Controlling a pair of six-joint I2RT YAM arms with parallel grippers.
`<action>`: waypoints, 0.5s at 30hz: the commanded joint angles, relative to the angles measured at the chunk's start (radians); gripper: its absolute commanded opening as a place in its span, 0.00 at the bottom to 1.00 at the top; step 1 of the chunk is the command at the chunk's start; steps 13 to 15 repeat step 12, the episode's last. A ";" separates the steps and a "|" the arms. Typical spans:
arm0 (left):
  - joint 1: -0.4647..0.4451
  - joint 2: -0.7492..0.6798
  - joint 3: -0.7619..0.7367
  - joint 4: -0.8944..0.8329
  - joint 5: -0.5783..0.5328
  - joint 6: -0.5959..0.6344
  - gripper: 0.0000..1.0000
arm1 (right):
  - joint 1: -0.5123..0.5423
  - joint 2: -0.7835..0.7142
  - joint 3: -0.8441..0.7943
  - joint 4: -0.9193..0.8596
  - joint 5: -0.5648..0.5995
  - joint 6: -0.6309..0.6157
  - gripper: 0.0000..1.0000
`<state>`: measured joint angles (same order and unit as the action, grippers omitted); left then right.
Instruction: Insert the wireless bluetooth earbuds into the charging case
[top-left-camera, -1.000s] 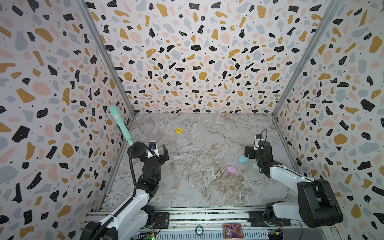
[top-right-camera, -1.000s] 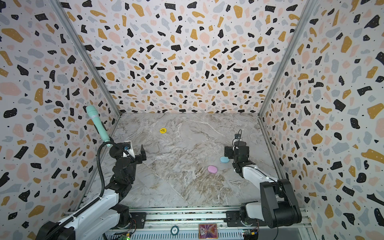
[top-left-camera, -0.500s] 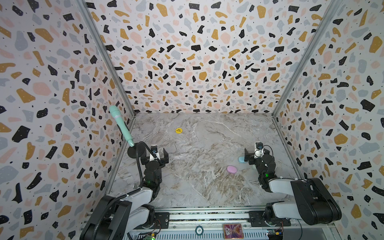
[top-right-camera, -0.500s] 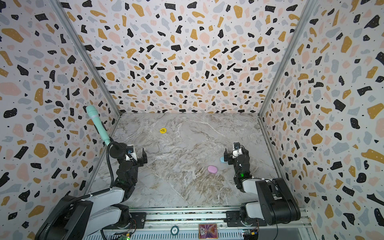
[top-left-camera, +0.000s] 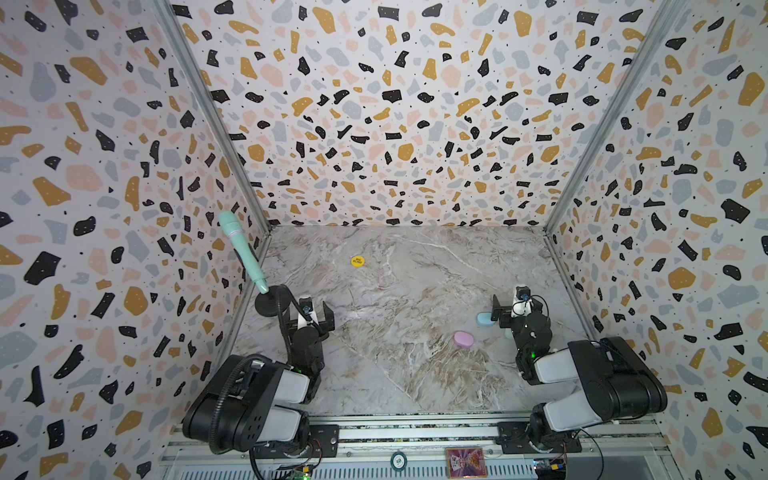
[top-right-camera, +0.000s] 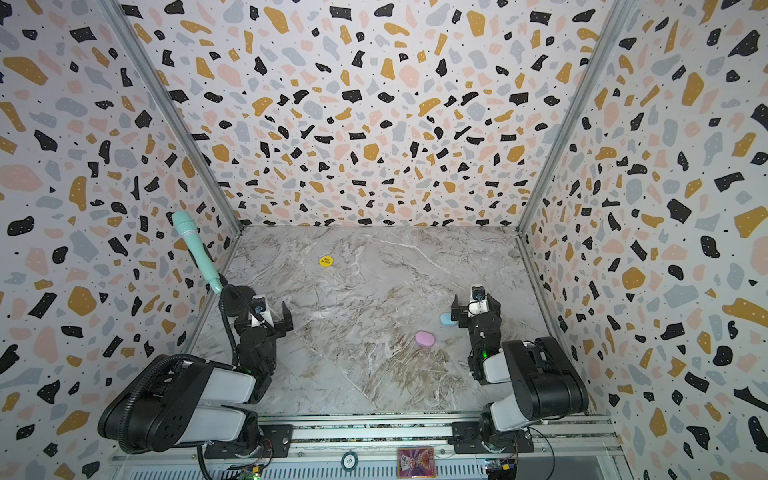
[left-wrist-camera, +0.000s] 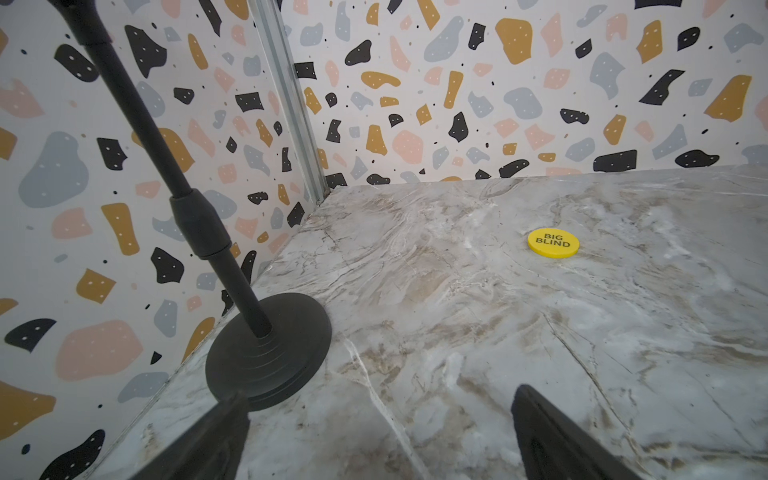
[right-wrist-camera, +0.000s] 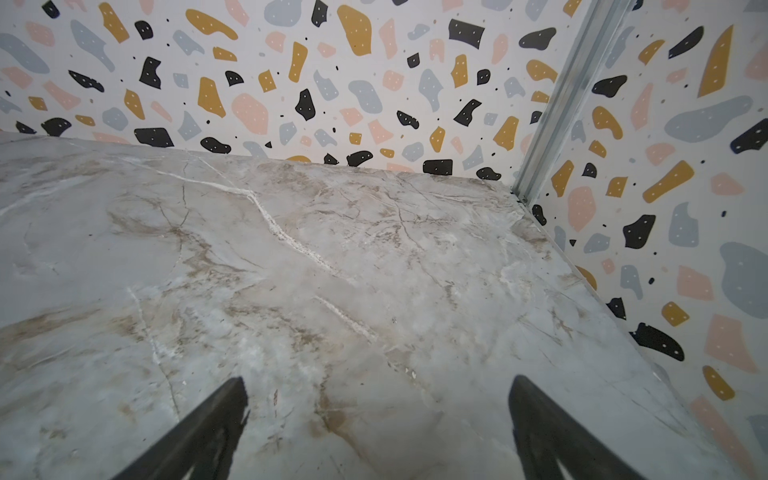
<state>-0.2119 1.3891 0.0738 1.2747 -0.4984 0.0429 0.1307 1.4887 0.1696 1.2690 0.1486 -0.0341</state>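
Note:
Two oval charging cases lie on the marble floor in both top views, a pink case (top-left-camera: 463, 338) (top-right-camera: 424, 338) and a blue case (top-left-camera: 484, 319) (top-right-camera: 446, 319); both look shut. No earbuds show in any view. My right gripper (top-left-camera: 517, 309) (top-right-camera: 476, 309) (right-wrist-camera: 378, 382) stands open and empty just right of the blue case, whose right edge it hides. A pale green sliver (top-left-camera: 508, 333) peeks out beside the right wrist; I cannot tell what it is. My left gripper (top-left-camera: 309, 314) (top-right-camera: 264, 318) (left-wrist-camera: 378, 399) is open and empty at the left, far from the cases.
A yellow BIG BLIND disc (top-left-camera: 357, 261) (left-wrist-camera: 553, 242) lies toward the back. A mint microphone (top-left-camera: 241, 249) leans on a black stand whose round base (left-wrist-camera: 268, 353) sits just beside the left gripper. Patterned walls close three sides. Both arms are folded low by the front rail (top-left-camera: 415, 432).
Both arms have lowered their elbows. The right gripper has stayed near the cases. The cases have not moved; both grippers stay open.

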 joint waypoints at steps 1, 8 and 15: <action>0.025 0.002 0.050 -0.003 0.004 -0.029 1.00 | -0.004 -0.005 0.019 0.001 0.013 0.017 0.99; 0.037 0.003 0.061 -0.023 0.018 -0.038 1.00 | -0.004 -0.002 0.024 -0.002 0.011 0.019 0.99; 0.044 0.005 0.070 -0.036 0.018 -0.046 1.00 | -0.006 -0.004 0.022 -0.003 0.010 0.018 0.99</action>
